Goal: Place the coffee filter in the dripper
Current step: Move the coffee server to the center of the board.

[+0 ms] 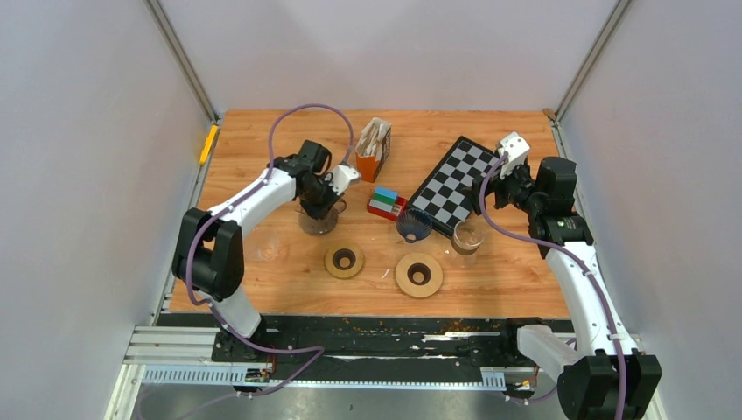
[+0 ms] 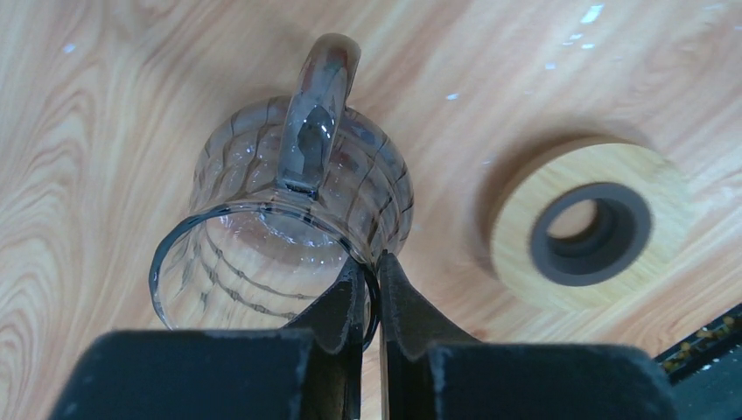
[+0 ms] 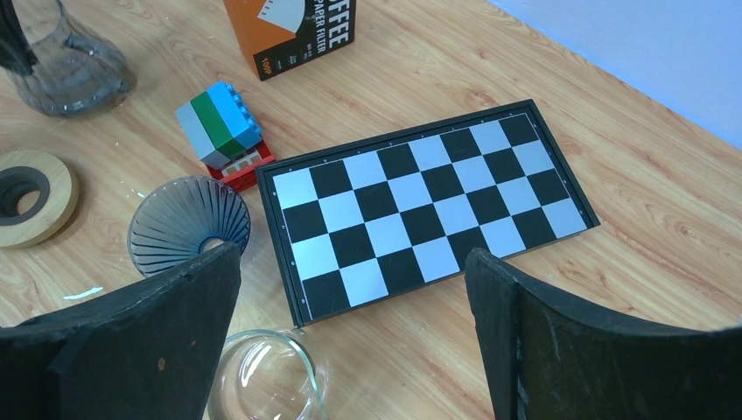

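The dripper (image 1: 414,225) (image 3: 188,226) is a blue-grey ribbed cone standing upright left of the chessboard. Coffee filters stick out of an orange filter box (image 1: 374,150) (image 3: 293,31) at the back. My left gripper (image 1: 322,199) (image 2: 370,267) is shut on the rim of a ribbed glass carafe (image 1: 318,217) (image 2: 289,219), one finger inside and one outside, about a quarter of the way round from its handle. My right gripper (image 1: 492,188) (image 3: 353,258) hangs open above the chessboard's near edge with nothing between its fingers; the dripper shows just beyond its left finger.
A black and white chessboard (image 1: 455,184) (image 3: 424,197) lies at right. A toy brick stack (image 1: 386,203) (image 3: 223,122) sits beside it. A clear glass (image 1: 466,236) (image 3: 267,376) stands under my right gripper. Two wooden rings (image 1: 344,261) (image 1: 418,275) lie near the front.
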You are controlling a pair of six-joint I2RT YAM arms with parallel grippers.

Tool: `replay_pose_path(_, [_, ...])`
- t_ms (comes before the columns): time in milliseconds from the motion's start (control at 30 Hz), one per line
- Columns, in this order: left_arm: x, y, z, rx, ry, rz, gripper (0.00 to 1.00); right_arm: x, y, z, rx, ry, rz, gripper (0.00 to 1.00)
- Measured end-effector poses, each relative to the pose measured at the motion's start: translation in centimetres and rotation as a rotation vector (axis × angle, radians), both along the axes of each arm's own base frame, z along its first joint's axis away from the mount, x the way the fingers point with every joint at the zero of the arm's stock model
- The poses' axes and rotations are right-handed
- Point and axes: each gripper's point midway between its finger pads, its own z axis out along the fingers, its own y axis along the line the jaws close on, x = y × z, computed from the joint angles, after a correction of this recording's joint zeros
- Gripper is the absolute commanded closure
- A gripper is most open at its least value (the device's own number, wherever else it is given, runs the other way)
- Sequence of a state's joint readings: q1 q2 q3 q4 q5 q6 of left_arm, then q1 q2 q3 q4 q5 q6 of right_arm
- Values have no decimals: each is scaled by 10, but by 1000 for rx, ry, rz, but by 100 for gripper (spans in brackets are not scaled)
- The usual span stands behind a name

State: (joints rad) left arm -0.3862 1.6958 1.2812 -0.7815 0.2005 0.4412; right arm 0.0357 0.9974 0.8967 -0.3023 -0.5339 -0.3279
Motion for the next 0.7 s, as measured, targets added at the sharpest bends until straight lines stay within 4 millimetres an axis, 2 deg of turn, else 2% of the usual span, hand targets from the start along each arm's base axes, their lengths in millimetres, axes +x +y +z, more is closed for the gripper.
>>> replay_pose_path(167, [-22,-28,-1,8,-11,-75,91,-1,1,0,-3,-4,13,0])
replay_pose_path(367, [-32,-43,-3,0,-13,-97,52,-2,4,1,-4,-8,30,0])
replay_pose_path(500, [-39,-38,-3,4,-11,-77,40,-2,4,1,-4,-10,34,0])
replay_pose_path(600, [-40,-37,11,-16,-55,-72,31,-3,5,1,-5,-10,44,0])
replay_pose_path(700, [-40,-40,37,-75,-131,-85,20,-6,6,-3,-12,2,58,0])
